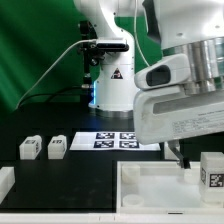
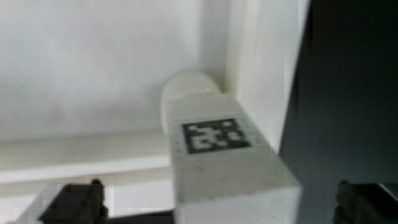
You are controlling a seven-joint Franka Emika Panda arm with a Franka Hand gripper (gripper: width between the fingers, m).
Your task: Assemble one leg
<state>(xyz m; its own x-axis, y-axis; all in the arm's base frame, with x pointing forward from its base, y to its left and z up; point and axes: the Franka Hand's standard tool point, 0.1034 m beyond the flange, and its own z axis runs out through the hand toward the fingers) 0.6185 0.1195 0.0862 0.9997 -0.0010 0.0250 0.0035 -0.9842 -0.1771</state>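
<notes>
Across the exterior view, the black table [image 1: 70, 175] carries a large white panel [image 1: 150, 190] at the front. A leg [image 1: 212, 170] stands upright at the panel's corner on the exterior view's right, its tag facing the camera. A second leg [image 1: 30, 148] and a third leg [image 1: 57, 146] sit side by side on the table toward the exterior view's left, well apart from the panel. The marker board [image 1: 115, 140] lies flat behind the panel. The arm [image 1: 105, 60] reaches forward, and its end effector [image 1: 180, 152] hangs low over the panel, just beside the upright leg; how wide it stands cannot be told from this side

From the wrist view, the leg [image 2: 222, 150] fills the middle, its far end tucked into the corner of the panel's raised rim [image 2: 249, 50], tag toward the camera. The end effector [image 2: 222, 205] is spread wide: its dark fingers [image 2: 71, 203] stand one on either side of the leg with a gap on each side, neither touching it
</notes>
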